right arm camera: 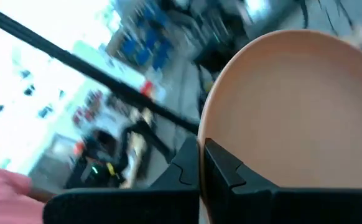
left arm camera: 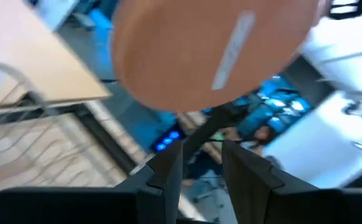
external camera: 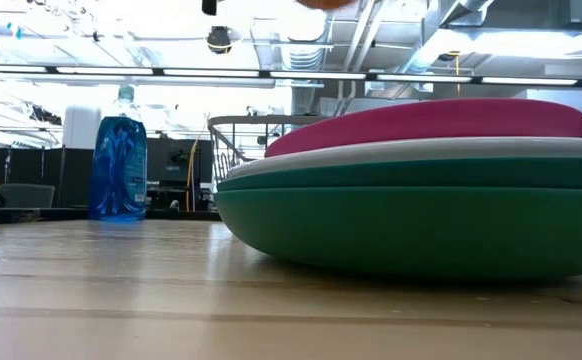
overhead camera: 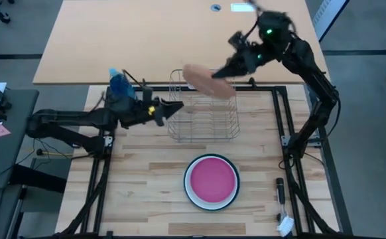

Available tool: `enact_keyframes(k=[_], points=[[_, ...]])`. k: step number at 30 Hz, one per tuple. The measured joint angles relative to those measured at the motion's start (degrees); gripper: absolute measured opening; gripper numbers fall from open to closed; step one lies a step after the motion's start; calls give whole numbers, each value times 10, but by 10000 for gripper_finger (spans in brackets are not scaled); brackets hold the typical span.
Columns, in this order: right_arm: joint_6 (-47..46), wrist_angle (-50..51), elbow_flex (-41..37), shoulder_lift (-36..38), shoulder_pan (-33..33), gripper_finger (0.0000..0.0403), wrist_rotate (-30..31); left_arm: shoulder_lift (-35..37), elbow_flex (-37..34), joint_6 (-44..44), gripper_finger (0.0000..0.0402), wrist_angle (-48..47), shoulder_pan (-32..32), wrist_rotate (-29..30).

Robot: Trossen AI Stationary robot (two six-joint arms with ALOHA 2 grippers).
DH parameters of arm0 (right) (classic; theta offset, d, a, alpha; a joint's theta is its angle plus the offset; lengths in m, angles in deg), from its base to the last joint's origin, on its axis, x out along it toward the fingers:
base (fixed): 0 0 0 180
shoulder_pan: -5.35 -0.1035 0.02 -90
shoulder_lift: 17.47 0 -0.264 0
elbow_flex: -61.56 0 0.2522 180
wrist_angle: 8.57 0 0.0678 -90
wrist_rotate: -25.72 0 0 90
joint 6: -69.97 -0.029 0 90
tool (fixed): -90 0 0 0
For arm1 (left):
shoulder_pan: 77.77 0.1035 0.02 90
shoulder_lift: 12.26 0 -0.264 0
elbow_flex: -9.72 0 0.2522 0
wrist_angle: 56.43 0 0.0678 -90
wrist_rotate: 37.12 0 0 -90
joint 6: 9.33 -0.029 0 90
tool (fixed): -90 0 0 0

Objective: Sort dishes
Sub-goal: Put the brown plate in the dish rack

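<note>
Dishes sit in two places. My right gripper (overhead camera: 221, 72) holds the salmon-orange plate (overhead camera: 208, 80) in the air above the far side of the wire dish rack (overhead camera: 203, 114), tilted, with my fingers pinched on its rim. In my right wrist view that plate (right arm camera: 299, 106) fills about the right half of the frame, and my jaws are closed down to the thickness of its edge. From my left wrist view I see the same plate (left arm camera: 206, 53) from beneath, hanging over the rack's wires and the table's far edge.

The other dishes form a stack on the near middle of the wooden table (overhead camera: 140, 192). From above, the magenta-pink plate (overhead camera: 211, 180) lies on top, with a white rim showing around it. In the low view the stack reads as the magenta-pink plate (external camera: 431, 120) on top, a white plate (external camera: 401, 155) under it, and the dark green plate (external camera: 411, 225) at the bottom, resting on the table.

My left gripper (overhead camera: 177, 108) hangs just beside the rack's left side, touching nothing. Its jaws stand slightly apart and hold nothing; my left wrist view shows a narrow gap between my fingers (left arm camera: 165, 171).

The blue spray bottle (overhead camera: 120, 83) stands behind my left arm, near the rack's far left corner.
</note>
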Motion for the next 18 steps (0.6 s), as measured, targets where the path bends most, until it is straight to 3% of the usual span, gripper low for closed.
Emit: enact_keyframes(k=[10, 18], points=[[-237, -594, 1, 7, 46, 6, 15, 107, 0, -32, 107, -44, 35, -10], [-323, -893, 1, 6, 89, 6, 25, 141, 0, -13, 107, -104, 64, 12]])
